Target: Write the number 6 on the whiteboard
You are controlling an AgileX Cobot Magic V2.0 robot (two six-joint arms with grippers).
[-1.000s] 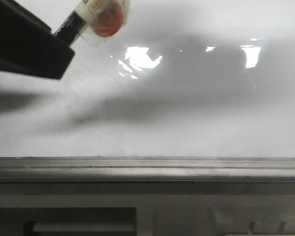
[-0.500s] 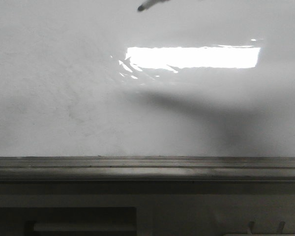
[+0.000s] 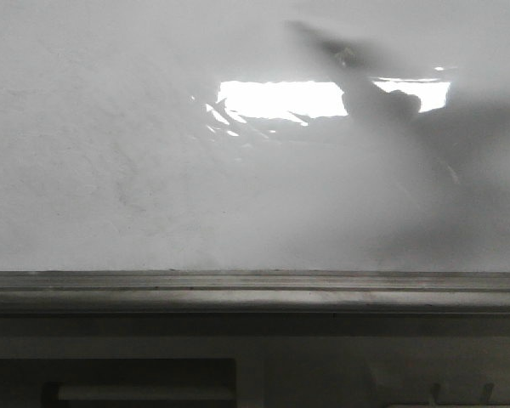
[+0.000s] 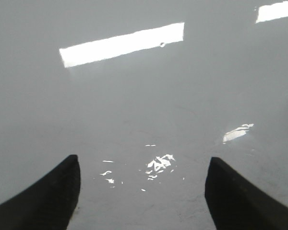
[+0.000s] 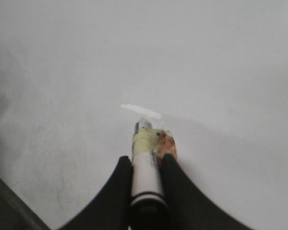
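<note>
The whiteboard (image 3: 136, 170) fills the front view, glossy white-grey, with faint smudges and a bright light reflection (image 3: 272, 98). No drawn line of the number 6 shows on it in any view. My right gripper (image 5: 146, 160) is shut on a white marker pen (image 5: 146, 175) with a taped, reddish front end, held over the board (image 5: 206, 72). My left gripper (image 4: 141, 165) is open and empty above the board (image 4: 144, 96). Neither gripper shows in the front view; only a dark shadow (image 3: 382, 93) falls on the board at the upper right.
A grey metal edge rail (image 3: 255, 289) runs along the board's near side. Below it is a grey frame with a dark slot (image 3: 136, 382). Small bright specks of reflection (image 4: 158, 165) lie on the board between the left fingers.
The arm with the marker has left the front view, moving up and to the right. Its shadow has shifted to the board's upper right and now cuts across the light reflection.
</note>
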